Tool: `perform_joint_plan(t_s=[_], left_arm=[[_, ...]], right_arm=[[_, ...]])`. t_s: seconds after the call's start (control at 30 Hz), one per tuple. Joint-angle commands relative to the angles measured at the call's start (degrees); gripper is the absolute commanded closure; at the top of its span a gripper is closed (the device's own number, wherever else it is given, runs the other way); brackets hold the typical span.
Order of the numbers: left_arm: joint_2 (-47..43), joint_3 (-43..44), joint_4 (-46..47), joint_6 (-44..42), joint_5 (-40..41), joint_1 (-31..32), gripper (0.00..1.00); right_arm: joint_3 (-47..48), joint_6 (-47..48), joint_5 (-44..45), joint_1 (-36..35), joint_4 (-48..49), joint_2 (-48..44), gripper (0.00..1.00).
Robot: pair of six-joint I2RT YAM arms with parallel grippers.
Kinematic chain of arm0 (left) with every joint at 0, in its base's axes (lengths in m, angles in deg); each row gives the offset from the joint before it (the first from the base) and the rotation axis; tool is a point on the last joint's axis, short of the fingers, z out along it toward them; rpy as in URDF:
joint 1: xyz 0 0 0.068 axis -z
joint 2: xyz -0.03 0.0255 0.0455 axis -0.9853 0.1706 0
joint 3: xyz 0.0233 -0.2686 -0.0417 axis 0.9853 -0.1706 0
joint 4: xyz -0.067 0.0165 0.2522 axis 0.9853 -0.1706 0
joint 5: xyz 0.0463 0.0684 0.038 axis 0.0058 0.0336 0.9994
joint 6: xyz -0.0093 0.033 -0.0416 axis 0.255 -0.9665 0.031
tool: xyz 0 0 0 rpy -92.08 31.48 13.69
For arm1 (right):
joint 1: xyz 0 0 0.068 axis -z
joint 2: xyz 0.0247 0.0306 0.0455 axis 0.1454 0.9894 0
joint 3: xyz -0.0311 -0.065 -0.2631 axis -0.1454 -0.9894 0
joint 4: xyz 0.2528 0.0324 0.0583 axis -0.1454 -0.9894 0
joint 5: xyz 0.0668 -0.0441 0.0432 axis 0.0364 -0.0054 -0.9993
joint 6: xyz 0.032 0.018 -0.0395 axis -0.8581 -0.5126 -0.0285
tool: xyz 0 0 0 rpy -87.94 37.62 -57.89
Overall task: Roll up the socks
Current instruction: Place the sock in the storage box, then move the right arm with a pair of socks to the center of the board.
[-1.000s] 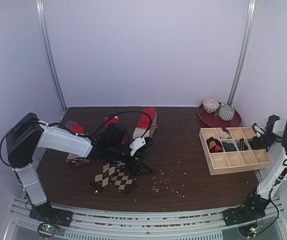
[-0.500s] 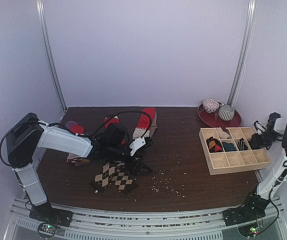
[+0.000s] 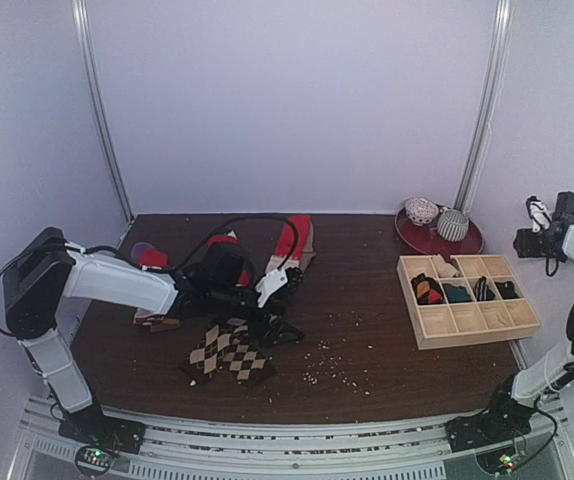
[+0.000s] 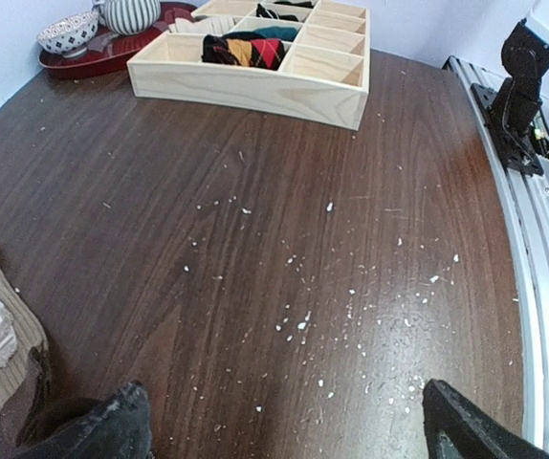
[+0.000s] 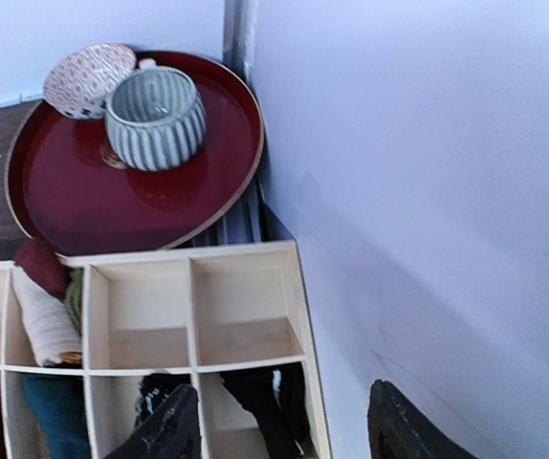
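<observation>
Left hand: held wide open with nothing gripped; only bare surface speckled with pale crumbs is seen between its fingers. It is set low at centre-left, just to the right of the argyle socks.
Right hand: held high at the far right, close to the wall, above the far right corner of the wooden grid tray. Its fingers are spread apart and nothing is held.
Argyle socks: brown and beige, laid flat and unrolled at near centre-left.
Red socks: tan-cuffed, laid flat at far centre, well apart from the tray.
Rolled socks: bundles are lodged in the tray's middle row, one orange and black, one teal, two dark.
Red round tray: placed behind the grid tray; a patterned bowl and a striped cup are carried on it.
</observation>
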Motion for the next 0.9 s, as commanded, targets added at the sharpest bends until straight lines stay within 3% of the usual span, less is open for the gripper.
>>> perform_joint_plan(t_s=[0.0, 0.17, 0.3, 0.43, 0.47, 0.5, 0.6, 0.77, 0.87], left_arm=[[-4.9, -1.9, 4.6, 0.6, 4.2, 0.1, 0.02], [-9.2, -3.8, 5.8, 2.4, 12.8, 0.0, 0.02], [-13.9, -6.6, 7.0, 5.6, 19.7, 0.0, 0.02], [-18.5, -10.1, 6.1, 10.2, 31.9, 0.0, 0.02], [-19.9, -11.0, 5.5, 11.4, 34.7, -0.1, 0.01], [-21.0, -11.6, 4.7, 12.4, 37.1, -0.3, 0.01], [-24.2, -12.4, 0.8, 17.4, 47.5, -0.4, 0.02], [-30.9, -12.5, -5.9, 25.5, 61.8, -0.5, 0.02], [-33.4, -12.4, -10.0, 29.0, 60.9, -0.6, 0.02]], right_arm=[[-1.8, -4.9, 4.6, -9.7, 2.7, -6.0, 0.40], [-6.9, -15.1, 7.5, -24.8, 6.6, -13.5, 0.39], [-15.5, -25.9, 4.6, -34.7, 13.3, -18.4, 0.26], [-20.4, -31.1, 10.2, -50.0, 17.7, -18.8, 0.19], [-20.9, -31.7, 11.9, -55.0, 18.1, -18.3, 0.04], [-20.8, -32.4, 14.0, -59.0, 18.2, -17.7, 0.01], [-18.6, -32.0, 21.1, -69.6, 17.0, -15.0, 0.00], [-11.9, -23.7, 45.3, -85.5, 10.0, -11.9, 0.00], [-10.6, -25.1, 44.1, -86.2, 10.0, -11.4, 0.00]])
